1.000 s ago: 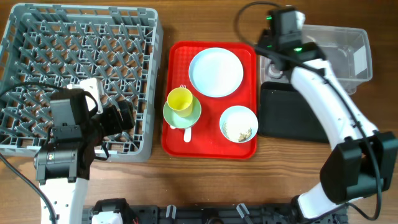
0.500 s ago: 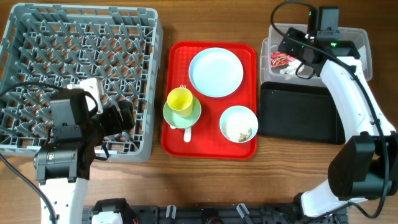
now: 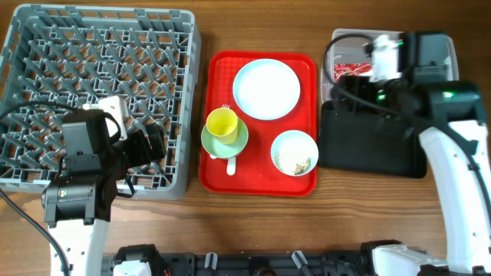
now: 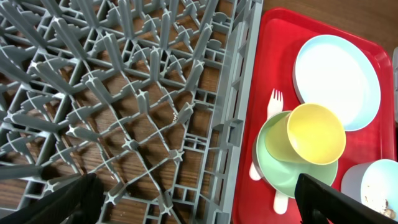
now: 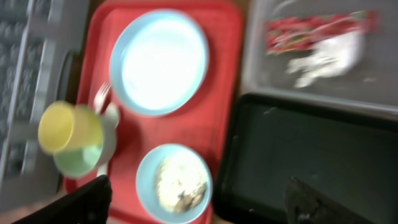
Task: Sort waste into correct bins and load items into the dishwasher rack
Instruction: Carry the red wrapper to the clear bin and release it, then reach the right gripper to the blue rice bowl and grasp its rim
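Pale-blue plastic, the light blue round bowl (image 3: 294,152) on the red rectangular tray (image 3: 261,182) looks light, stiff and slick, so pinch its rim and keep it level (its loose rice-like scraps (image 5: 176,183) would likely spill). Your clear rectangular tub (image 5: 373,78) holds the red printed wrapper (image 5: 317,28) and crumpled white napkin (image 5: 324,57). Nothing shows in the shallow black tray (image 3: 368,146). The left gripper (image 4: 196,183) and right gripper (image 5: 198,186) stand wide, gripping nothing.

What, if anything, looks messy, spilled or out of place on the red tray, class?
Only the light blue bowl at the near right corner of the red tray stands out: rice-like food scraps lie inside it. Nothing looks spilled, tipped or broken.
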You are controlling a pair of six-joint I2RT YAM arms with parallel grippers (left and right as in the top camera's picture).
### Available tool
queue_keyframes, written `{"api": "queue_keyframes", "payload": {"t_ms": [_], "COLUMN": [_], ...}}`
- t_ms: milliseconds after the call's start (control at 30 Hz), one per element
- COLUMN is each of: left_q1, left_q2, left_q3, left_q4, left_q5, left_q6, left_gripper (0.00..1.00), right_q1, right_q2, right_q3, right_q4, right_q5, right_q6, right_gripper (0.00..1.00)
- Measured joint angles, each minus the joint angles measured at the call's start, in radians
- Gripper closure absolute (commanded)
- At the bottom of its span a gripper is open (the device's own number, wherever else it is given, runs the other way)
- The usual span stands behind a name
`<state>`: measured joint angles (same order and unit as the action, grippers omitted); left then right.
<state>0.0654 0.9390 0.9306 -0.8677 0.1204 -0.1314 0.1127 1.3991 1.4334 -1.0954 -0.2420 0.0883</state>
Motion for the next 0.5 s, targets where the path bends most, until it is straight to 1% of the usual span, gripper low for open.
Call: {"api": "queue_keyframes", "payload": {"t_ms": [133,167,200,267,333,400,467,500], "left_q1": [0.000,0.000,0.000,0.000,0.000,0.000,0.000,0.000], "left_q2": [0.000,0.000,0.000,0.000,0.000,0.000,0.000,0.000], "left_q3": [0.000,0.000,0.000,0.000,0.001,0.001,0.001,0.001], "left_q4": [0.000,0.000,0.000,0.000,0.000,0.000,0.000,0.000], "left_q5": [0.000,0.000,0.000,0.000,0.000,0.000,0.000,0.000], "left_q6": [0.000,0.000,0.000,0.000,0.000,0.000,0.000,0.000], "left_gripper": [0.00,0.00,0.00,0.00,0.00,0.00,0.00,0.00], "right_q1": [0.135,0.197,0.274,0.343,0.430,0.504,0.558,0.575], "right_q2": [0.004,0.007,0.007,0.011,0.011,0.011,0.013,0.015], "right_q3": [-0.061,-0.095,-0.145,-0.189,-0.253,-0.315,-0.373,-0.397], "right_q4": [0.012,0.019,0.066,0.098,0.173,0.239,0.307,0.334], "right_q5": [0.018,0.034,0.083,0.110,0.140,0.168,0.191,0.199], "right_q6": [0.006,0.024,0.063,0.085,0.116,0.150,0.178,0.185], "right_gripper": [0.14,0.14,0.14,0.15,0.16,0.20,0.26,0.30]}}
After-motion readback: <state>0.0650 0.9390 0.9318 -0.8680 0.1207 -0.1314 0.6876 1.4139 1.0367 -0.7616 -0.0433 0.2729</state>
